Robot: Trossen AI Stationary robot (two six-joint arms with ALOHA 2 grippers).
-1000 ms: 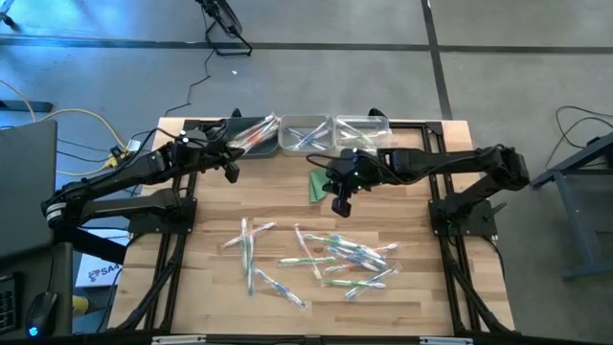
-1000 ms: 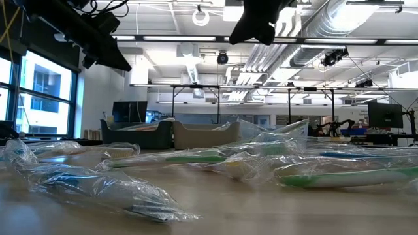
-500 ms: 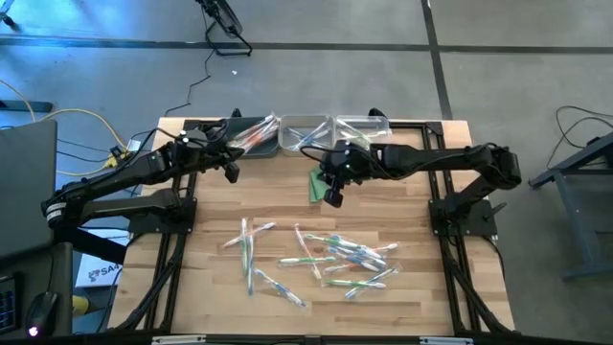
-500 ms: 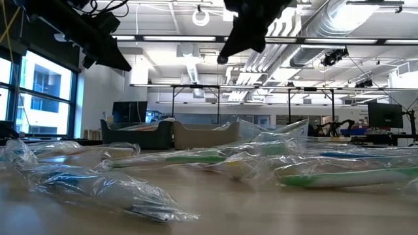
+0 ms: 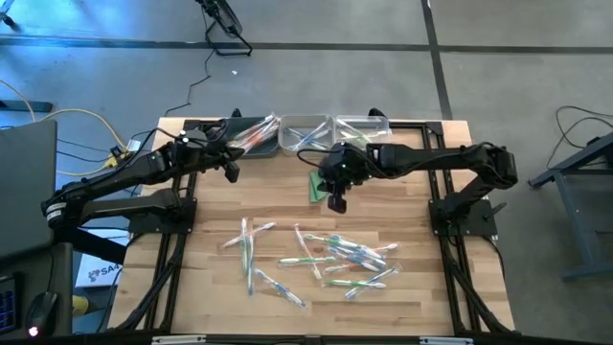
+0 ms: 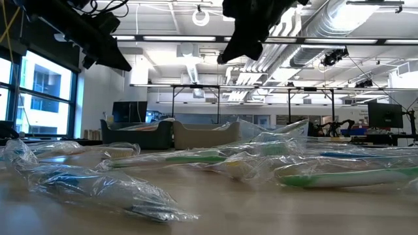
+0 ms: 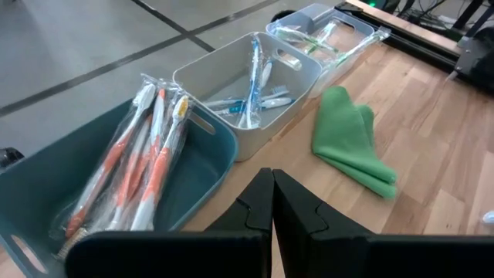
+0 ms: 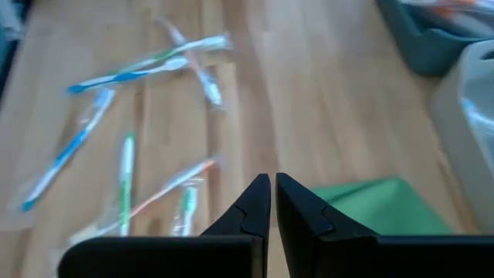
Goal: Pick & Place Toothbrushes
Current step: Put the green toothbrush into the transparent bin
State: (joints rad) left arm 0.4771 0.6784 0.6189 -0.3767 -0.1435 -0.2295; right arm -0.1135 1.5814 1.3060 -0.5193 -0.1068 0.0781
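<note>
The right tool, fingers together, has shifted left beside the green cloth, short of the scattered plastic-wrapped green, blue, orange toothbrushes.

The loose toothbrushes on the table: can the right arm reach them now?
Probably yes. The right hand, shut and empty, hangs beside the green cloth, with bare wood between it and the loose toothbrushes.

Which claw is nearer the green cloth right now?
The right. The right claw hangs shut at the edge of the green cloth, toward the scattered toothbrushes. The left claw, also shut, sits well off to the cloth's side, by the teal bin.
</note>
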